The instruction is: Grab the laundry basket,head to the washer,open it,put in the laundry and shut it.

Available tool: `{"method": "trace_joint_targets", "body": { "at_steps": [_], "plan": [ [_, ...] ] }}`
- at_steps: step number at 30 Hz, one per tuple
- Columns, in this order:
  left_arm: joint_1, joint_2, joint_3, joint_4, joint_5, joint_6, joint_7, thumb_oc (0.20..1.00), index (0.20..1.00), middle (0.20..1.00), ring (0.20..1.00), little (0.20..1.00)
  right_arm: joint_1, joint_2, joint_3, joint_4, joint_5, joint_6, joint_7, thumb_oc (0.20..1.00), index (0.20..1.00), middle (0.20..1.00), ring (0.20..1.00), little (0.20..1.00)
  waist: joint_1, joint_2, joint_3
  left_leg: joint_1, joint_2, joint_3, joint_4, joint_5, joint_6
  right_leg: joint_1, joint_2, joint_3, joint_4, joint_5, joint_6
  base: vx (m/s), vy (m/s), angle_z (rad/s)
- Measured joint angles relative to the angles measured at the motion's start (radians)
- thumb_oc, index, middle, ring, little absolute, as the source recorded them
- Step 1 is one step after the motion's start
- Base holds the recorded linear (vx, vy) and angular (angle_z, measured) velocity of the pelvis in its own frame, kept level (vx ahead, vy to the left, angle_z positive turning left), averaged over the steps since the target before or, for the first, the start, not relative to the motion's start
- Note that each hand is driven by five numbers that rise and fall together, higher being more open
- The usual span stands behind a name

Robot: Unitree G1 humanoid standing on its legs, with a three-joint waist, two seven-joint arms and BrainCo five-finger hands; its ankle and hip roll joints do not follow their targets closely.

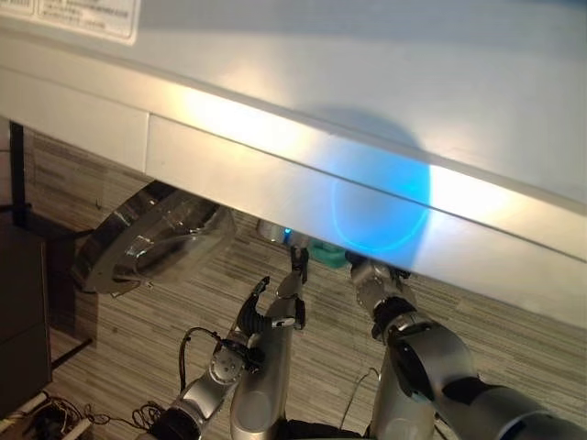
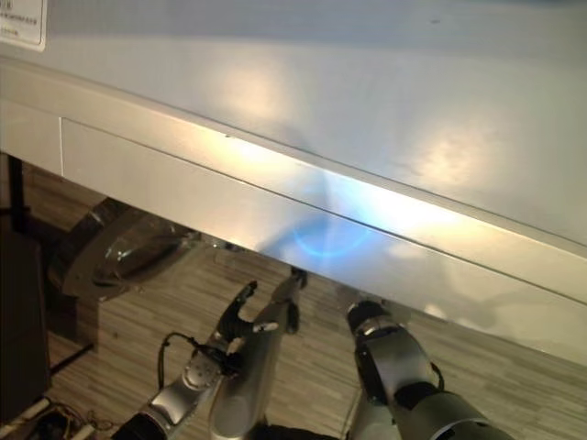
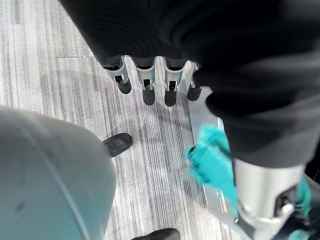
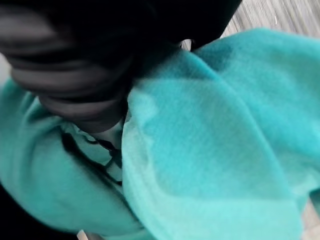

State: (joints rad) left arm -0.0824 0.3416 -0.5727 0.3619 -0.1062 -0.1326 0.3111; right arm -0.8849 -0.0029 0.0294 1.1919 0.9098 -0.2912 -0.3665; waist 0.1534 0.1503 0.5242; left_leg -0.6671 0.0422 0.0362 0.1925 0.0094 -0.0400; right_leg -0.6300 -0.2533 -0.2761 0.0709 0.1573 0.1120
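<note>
I look down over the white washer (image 1: 385,82), whose front edge runs across the view. Its round glass door (image 1: 151,240) stands swung open at the left. My left hand (image 1: 268,313) hangs in front of the washer, below the opening, with its fingers (image 3: 145,85) straight and nothing in them. My right hand (image 1: 371,277) reaches under the washer's front edge with a teal cloth (image 4: 210,150) bunched in it. A bit of that cloth (image 1: 327,253) shows at the edge, and more of the cloth (image 3: 212,167) hangs around the right hand's fingers.
A dark cabinet (image 1: 23,316) stands close at the left, beside the open door. Striped grey floor (image 1: 165,321) lies in front of the washer. Loose cables (image 1: 64,417) lie on the floor at the lower left.
</note>
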Motion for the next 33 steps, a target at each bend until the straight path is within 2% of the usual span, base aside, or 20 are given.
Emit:
{"method": "trace_joint_targets", "body": {
  "at_steps": [3,7,9,10,11,15,17,18,19,20,22,23,25,28,30,31,33],
  "plan": [
    [-0.003,0.001,-0.004,0.012,0.001,0.0,-0.001,1.0,1.0,1.0,1.0,1.0,-0.093,-0.001,-0.029,-0.025,0.091,-0.029,-0.003,0.2,0.2,0.2,0.2,0.2,0.032,0.003,-0.001,-0.019,0.0,-0.031,0.008,0.003,-0.003,-0.002,-0.001,-0.033,0.016,-0.013,-0.002,0.01,-0.028,0.22],
    [-0.001,0.008,-0.003,0.012,0.005,-0.001,0.001,1.0,1.0,1.0,1.0,1.0,-0.167,-0.031,-0.033,-0.184,0.094,-0.114,-0.013,0.2,0.2,0.2,0.2,0.2,0.076,0.004,-0.001,-0.032,-0.007,-0.055,0.009,0.011,-0.005,-0.009,-0.014,-0.054,0.043,-0.03,0.002,0.01,-0.013,0.2],
    [-0.002,0.008,-0.002,0.009,0.005,-0.004,0.001,1.0,1.0,1.0,1.0,1.0,-0.249,-0.096,-0.066,-0.35,0.084,-0.167,-0.059,0.2,0.2,0.2,0.2,0.2,0.098,0.014,-0.002,-0.04,-0.019,-0.065,0.003,0.02,-0.002,-0.017,-0.03,-0.066,0.06,-0.039,0.011,0.01,-0.019,0.23],
    [-0.005,0.008,-0.002,0.008,0.005,-0.006,0.001,1.0,1.0,1.0,1.0,1.0,-0.231,-0.128,-0.064,-0.375,0.042,-0.225,-0.039,0.2,0.2,0.2,0.2,0.2,0.112,0.016,-0.003,-0.043,-0.026,-0.074,-0.001,0.023,-0.001,-0.021,-0.036,-0.067,0.066,-0.042,0.013,0.01,-0.004,0.23],
    [0.003,0.012,0.0,0.007,0.005,-0.019,0.004,1.0,1.0,1.0,1.0,1.0,-0.207,-0.158,-0.065,-0.413,-0.003,-0.261,-0.073,0.2,0.2,0.2,0.2,0.2,0.117,0.016,-0.004,-0.056,-0.035,-0.083,-0.001,0.027,-0.001,-0.03,-0.044,-0.076,0.073,-0.046,0.013,0.01,-0.005,0.2],
    [-0.005,0.028,-0.002,0.01,0.005,-0.022,0.009,1.0,1.0,1.0,1.0,1.0,-0.223,-0.213,-0.104,-0.435,-0.07,-0.281,-0.174,0.2,0.2,0.2,0.2,0.2,0.119,0.017,-0.004,-0.071,-0.05,-0.093,0.0,0.035,0.002,-0.042,-0.063,-0.085,0.086,-0.046,0.018,0.02,-0.021,0.13],
    [-0.012,0.046,0.0,-0.004,0.003,-0.04,0.007,1.0,1.0,1.0,1.0,1.0,-0.236,-0.296,-0.093,-0.39,-0.154,-0.278,-0.234,0.2,0.2,0.2,0.2,0.2,0.141,0.018,-0.005,-0.078,-0.055,-0.103,0.001,0.041,0.003,-0.042,-0.064,-0.092,0.086,-0.046,0.021,0.01,-0.022,0.1],
    [-0.012,0.05,-0.004,-0.015,0.001,-0.043,0.006,1.0,1.0,1.0,1.0,1.0,-0.245,-0.334,-0.064,-0.344,-0.188,-0.269,-0.266,0.733,0.733,0.733,0.733,0.733,0.147,0.02,-0.006,-0.084,-0.056,-0.108,0.005,0.043,0.002,-0.042,-0.065,-0.098,0.089,-0.046,0.021,0.0,-0.01,0.19],
    [-0.016,0.057,-0.002,-0.026,-0.004,-0.043,0.006,1.0,1.0,1.0,1.0,1.0,-0.273,-0.385,-0.014,-0.245,-0.227,-0.217,-0.304,1.0,1.0,1.0,1.0,1.0,0.152,0.02,-0.007,-0.091,-0.059,-0.113,0.007,0.05,0.001,-0.049,-0.072,-0.105,0.104,-0.054,0.02,0.0,-0.022,0.19],
    [-0.02,0.067,-0.009,-0.03,-0.004,-0.042,0.003,1.0,1.0,1.0,1.0,1.0,-0.306,-0.425,0.071,-0.118,-0.253,-0.18,-0.307,1.0,1.0,1.0,1.0,1.0,0.155,0.02,-0.007,-0.095,-0.062,-0.114,0.012,0.052,0.001,-0.054,-0.079,-0.106,0.12,-0.057,0.02,0.02,0.002,0.18],
    [-0.03,0.09,-0.018,-0.058,-0.005,-0.044,-0.009,1.0,1.0,1.0,1.0,1.0,-0.388,-0.488,0.14,0.063,-0.264,-0.038,-0.282,1.0,1.0,1.0,1.0,1.0,0.163,0.021,-0.007,-0.123,-0.073,-0.115,0.013,0.054,0.004,-0.095,-0.099,-0.103,0.163,-0.067,0.024,0.03,0.018,0.16],
    [-0.021,0.089,-0.003,-0.073,-0.005,-0.041,-0.009,1.0,1.0,1.0,1.0,1.0,-0.396,-0.506,0.187,0.067,-0.264,-0.015,-0.278,1.0,1.0,1.0,1.0,1.0,0.162,0.022,-0.008,-0.136,-0.072,-0.111,0.015,0.055,0.004,-0.109,-0.1,-0.1,0.171,-0.069,0.022,0.01,0.013,0.17],
    [-0.018,0.089,0.021,-0.09,-0.006,-0.037,-0.01,1.0,1.0,1.0,1.0,1.0,-0.412,-0.552,0.151,-0.036,-0.258,0.024,-0.251,1.0,1.0,1.0,1.0,1.0,0.16,0.022,-0.008,-0.176,-0.074,-0.105,0.011,0.061,0.003,-0.154,-0.099,-0.085,0.171,-0.07,0.02,0.01,-0.006,0.08],
    [-0.019,0.087,0.01,-0.09,-0.006,-0.029,-0.012,1.0,1.0,1.0,1.0,1.0,-0.378,-0.55,0.103,-0.176,-0.255,0.004,-0.24,1.0,1.0,1.0,1.0,1.0,0.16,0.022,-0.008,-0.181,-0.075,-0.103,0.001,0.077,0.006,-0.159,-0.094,-0.074,0.152,-0.067,0.018,0.0,-0.029,-0.07],
    [-0.019,0.082,0.009,-0.087,-0.006,-0.027,-0.012,1.0,1.0,1.0,1.0,1.0,-0.319,-0.539,0.075,-0.348,-0.256,-0.032,-0.238,1.0,1.0,1.0,1.0,1.0,0.151,0.022,-0.008,-0.181,-0.075,-0.099,-0.006,0.094,0.014,-0.16,-0.09,-0.064,0.149,-0.063,0.017,0.0,0.0,0.0],
    [-0.021,0.083,0.011,-0.088,-0.006,-0.027,-0.011,1.0,1.0,1.0,1.0,1.0,-0.305,-0.524,0.067,-0.392,-0.256,-0.069,-0.236,1.0,1.0,1.0,1.0,1.0,0.142,0.021,-0.007,-0.177,-0.077,-0.094,-0.006,0.095,0.017,-0.155,-0.091,-0.061,0.145,-0.052,0.016,0.0,0.0,0.0],
    [-0.023,0.083,0.017,-0.087,-0.005,-0.027,-0.01,1.0,1.0,1.0,1.0,1.0,-0.27,-0.479,0.044,-0.469,-0.26,-0.086,-0.243,1.0,1.0,1.0,1.0,1.0,0.127,0.018,-0.005,-0.171,-0.076,-0.086,-0.005,0.098,0.02,-0.146,-0.089,-0.058,0.132,-0.038,0.017,0.0,0.0,0.0]
  ]
}}
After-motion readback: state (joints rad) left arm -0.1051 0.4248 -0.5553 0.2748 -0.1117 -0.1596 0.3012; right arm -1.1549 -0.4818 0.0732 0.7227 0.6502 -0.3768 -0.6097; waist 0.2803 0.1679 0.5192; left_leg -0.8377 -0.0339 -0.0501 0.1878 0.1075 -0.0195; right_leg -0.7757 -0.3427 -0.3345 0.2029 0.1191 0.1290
